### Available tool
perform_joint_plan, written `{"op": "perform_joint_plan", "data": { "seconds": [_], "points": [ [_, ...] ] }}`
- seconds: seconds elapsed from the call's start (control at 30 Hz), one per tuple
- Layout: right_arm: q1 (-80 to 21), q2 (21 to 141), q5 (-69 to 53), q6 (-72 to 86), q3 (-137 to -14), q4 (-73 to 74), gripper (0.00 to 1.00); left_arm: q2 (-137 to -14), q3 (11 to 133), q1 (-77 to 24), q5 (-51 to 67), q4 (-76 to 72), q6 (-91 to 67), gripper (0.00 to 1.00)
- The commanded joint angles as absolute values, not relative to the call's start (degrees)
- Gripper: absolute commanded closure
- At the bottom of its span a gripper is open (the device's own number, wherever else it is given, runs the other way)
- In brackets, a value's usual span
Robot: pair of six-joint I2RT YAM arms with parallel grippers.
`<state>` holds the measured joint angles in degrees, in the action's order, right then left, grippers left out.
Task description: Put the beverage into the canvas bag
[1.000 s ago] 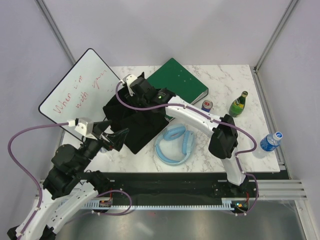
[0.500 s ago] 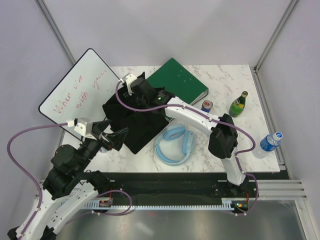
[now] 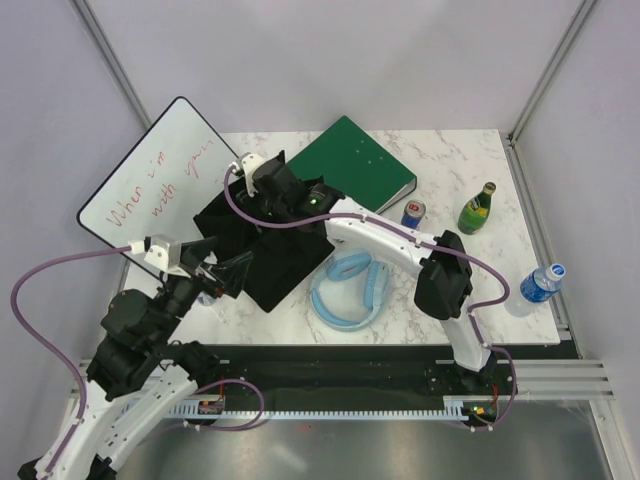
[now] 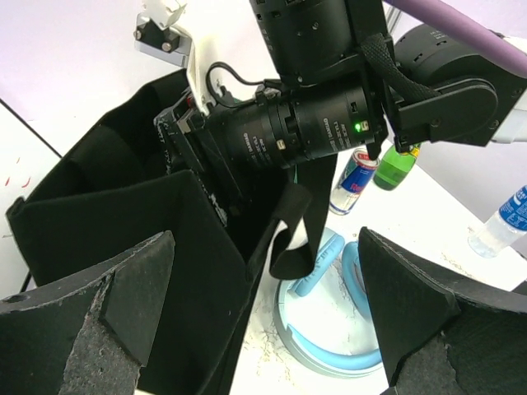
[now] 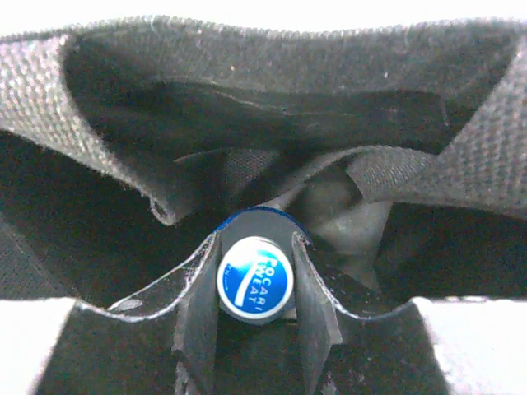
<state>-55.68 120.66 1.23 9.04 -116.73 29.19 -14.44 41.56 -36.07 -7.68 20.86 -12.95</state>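
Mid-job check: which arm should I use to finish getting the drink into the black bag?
Right: the right fingers grip the blue-capped bottle inside the canvas bag's mouth; the left fingers stand open and empty at the bag's near side.

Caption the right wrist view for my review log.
Right gripper clamps a blue-capped beverage inside the floppy black fabric bag.
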Motion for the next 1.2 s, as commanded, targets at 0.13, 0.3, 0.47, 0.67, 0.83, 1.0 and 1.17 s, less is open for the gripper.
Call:
{"op": "perform_joint_plan", "data": {
  "seconds": [0.13, 0.3, 0.47, 0.67, 0.83, 1.0, 1.17],
  "points": [
    [-57.1, 120.3, 9.9, 9.8, -114.8, 22.6, 1.00, -13.4, 41.1, -35.7, -8.7, 18.5, -12.2, 0.01],
    [-57.2, 121.6, 14.7, 10.1, -114.8, 25.7, 0.98, -13.4, 41.0, -35.7, -8.8, 18.5, -12.2, 0.01],
    [-57.2, 122.8, 16.1, 10.1, -116.7, 28.1, 0.86, -12.5, 40.9, -35.6, -10.1, 18.5, -12.1, 0.00],
    [-57.5, 126.2, 14.0, 13.2, -113.6, 27.3, 0.91, -12.3, 41.0, -35.6, -10.2, 18.3, -12.5, 0.00],
    [-57.6, 125.7, 14.6, 12.9, -112.3, 25.4, 0.91, -12.0, 40.7, -35.6, -11.0, 18.3, -12.1, 0.00],
    [-57.6, 125.1, 15.6, 13.5, -112.5, 25.4, 0.82, -11.9, 40.6, -35.6, -11.2, 18.5, -11.9, 0.01],
    [-57.6, 124.5, 15.7, 14.8, -112.7, 26.3, 0.68, -11.8, 40.7, -35.4, -11.5, 18.3, -11.9, 0.00]
  ]
}}
